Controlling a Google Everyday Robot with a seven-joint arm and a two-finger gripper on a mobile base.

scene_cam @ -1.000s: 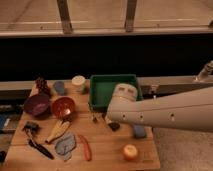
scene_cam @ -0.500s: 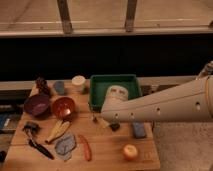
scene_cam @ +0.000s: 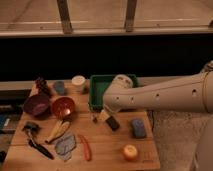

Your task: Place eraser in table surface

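Observation:
The eraser (scene_cam: 112, 122), a small black block, lies on the wooden table surface (scene_cam: 107, 147) just in front of the green tray. My gripper (scene_cam: 103, 116) hangs from the white wrist directly left of the eraser, well above the table. I cannot tell whether it touches the eraser. The arm reaches in from the right, over the tray's front edge.
A blue-grey block (scene_cam: 138, 128) lies right of the eraser. The green tray (scene_cam: 95, 92) sits behind the gripper. An orange fruit (scene_cam: 130, 151) lies at the front, right of centre. A red chili (scene_cam: 85, 147), a grey cloth (scene_cam: 65, 145), a banana (scene_cam: 58, 129), a black-handled brush (scene_cam: 38, 145), two bowls (scene_cam: 63, 107) and cups (scene_cam: 78, 82) fill the left side.
The wrist has shifted slightly left and the forearm has risen at the right. The eraser stays at the same spot on the table.

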